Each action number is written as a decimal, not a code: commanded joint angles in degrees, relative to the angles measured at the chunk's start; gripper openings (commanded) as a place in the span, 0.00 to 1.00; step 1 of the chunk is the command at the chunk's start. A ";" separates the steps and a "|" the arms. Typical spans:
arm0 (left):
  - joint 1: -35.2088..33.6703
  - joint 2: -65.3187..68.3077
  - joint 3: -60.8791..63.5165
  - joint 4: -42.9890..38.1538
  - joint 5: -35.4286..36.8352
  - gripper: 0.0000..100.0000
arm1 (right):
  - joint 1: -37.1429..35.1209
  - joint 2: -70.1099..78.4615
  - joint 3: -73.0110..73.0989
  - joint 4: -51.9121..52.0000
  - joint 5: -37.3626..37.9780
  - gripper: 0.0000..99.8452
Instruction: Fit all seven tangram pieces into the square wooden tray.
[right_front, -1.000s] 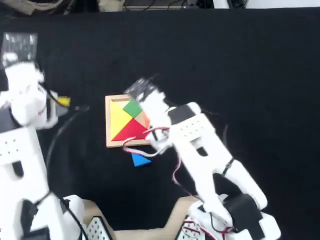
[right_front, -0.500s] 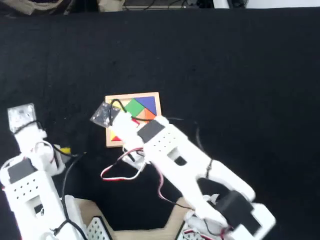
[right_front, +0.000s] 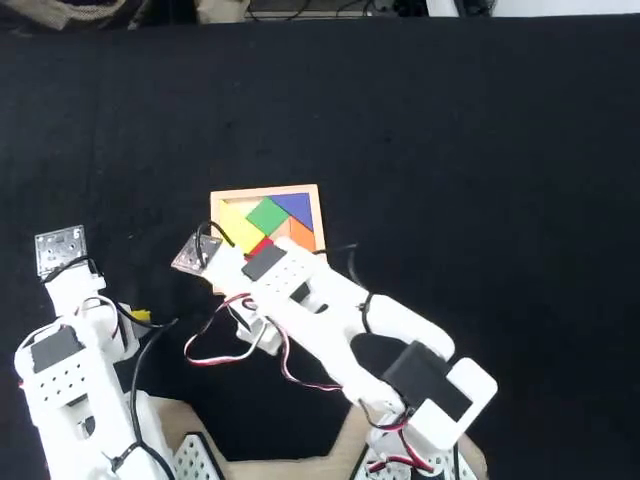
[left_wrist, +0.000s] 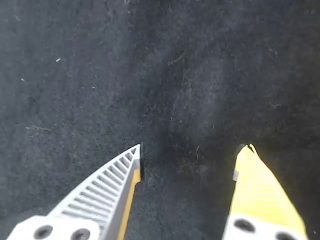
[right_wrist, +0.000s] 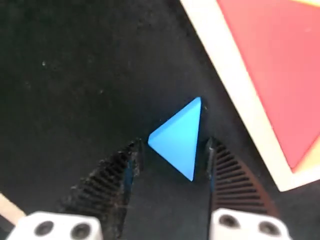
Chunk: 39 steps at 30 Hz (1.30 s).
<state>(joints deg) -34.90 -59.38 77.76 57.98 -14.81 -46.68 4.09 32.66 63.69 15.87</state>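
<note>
tangram pieces lie inside the square wooden tray on the black cloth: in the high view a yellow piece, a green piece, a dark blue piece, an orange piece and a red piece sit within its rim; the right arm stretches over the tray's edge nearest the arm bases and covers that part of it.

one piece is outside the tray; in the right wrist view a light blue triangle lies flat on the cloth just beside the tray's pale rim, apart from it by a strip of cloth, with the red piece on the far side of that rim; the right gripper is low over the cloth with its jaws spread, one dark ribbed finger on each side of the triangle, so the piece lies right between the fingertips; a thin dark gap shows between the triangle and each finger, so the piece is straddled and not squeezed.

the left arm is well apart from the tray, off to its side near the table's front; the left gripper hangs over bare cloth with its jaws wide apart and nothing between them.
</note>
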 joint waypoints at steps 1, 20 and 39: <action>-0.22 -0.62 -0.40 -0.79 -0.70 0.30 | -0.70 -0.22 -2.15 -1.58 -0.18 0.21; -0.22 -0.70 0.66 -2.37 -0.79 0.30 | 1.23 -0.22 1.45 -5.01 2.37 0.19; -0.22 -0.70 0.75 -2.37 -0.79 0.30 | 1.76 -5.05 -3.74 4.22 11.08 0.08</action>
<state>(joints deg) -34.90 -59.38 78.64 56.57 -15.34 -46.07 3.30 33.63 62.64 23.16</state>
